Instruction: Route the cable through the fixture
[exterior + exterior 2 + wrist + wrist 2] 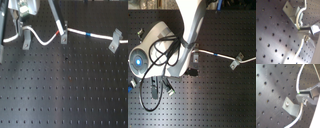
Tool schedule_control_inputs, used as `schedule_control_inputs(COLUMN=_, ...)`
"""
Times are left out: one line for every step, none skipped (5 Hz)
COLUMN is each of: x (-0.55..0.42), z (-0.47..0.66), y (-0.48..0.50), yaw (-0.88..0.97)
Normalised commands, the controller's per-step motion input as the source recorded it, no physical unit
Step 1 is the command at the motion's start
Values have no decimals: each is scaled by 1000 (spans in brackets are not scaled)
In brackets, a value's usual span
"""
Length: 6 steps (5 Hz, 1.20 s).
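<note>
The white cable [75, 31] runs across the back of the board in the first exterior view. From the first exterior view's left it rises over a short grey clip [25, 39], sags, then reaches the tall slim fixture [63, 36]. A red band [63, 24] sits just left of the fixture and a blue band [87, 34] just past it. My gripper [21, 21] hangs over the short clip and looks shut on the cable. In the second wrist view a finger [311, 92] meets the cable [297, 87] beside that clip [291, 107]. The first wrist view shows the same clip [293, 12].
A broader tilted grey clip [115, 41] holds the cable near the first exterior view's right and also shows in the second exterior view [234, 63]. The black perforated board [65, 90] stretches forward. The arm's body [163, 50] and its dark hoses cover much of the second exterior view.
</note>
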Motion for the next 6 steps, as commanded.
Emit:
schedule_control_inputs(x=-202, z=547, y=-41, yaw=-223)
schedule_control_inputs(x=-50, z=216, y=-176, yaw=0)
schedule_control_inputs(x=-55, z=9, y=-293, yaw=114)
schedule_control_inputs(x=0, z=0, y=0, yaw=-51)
schedule_control_inputs(x=-36, z=229, y=-183, yaw=17)
schedule_control_inputs(x=-100, z=470, y=-524, yaw=237)
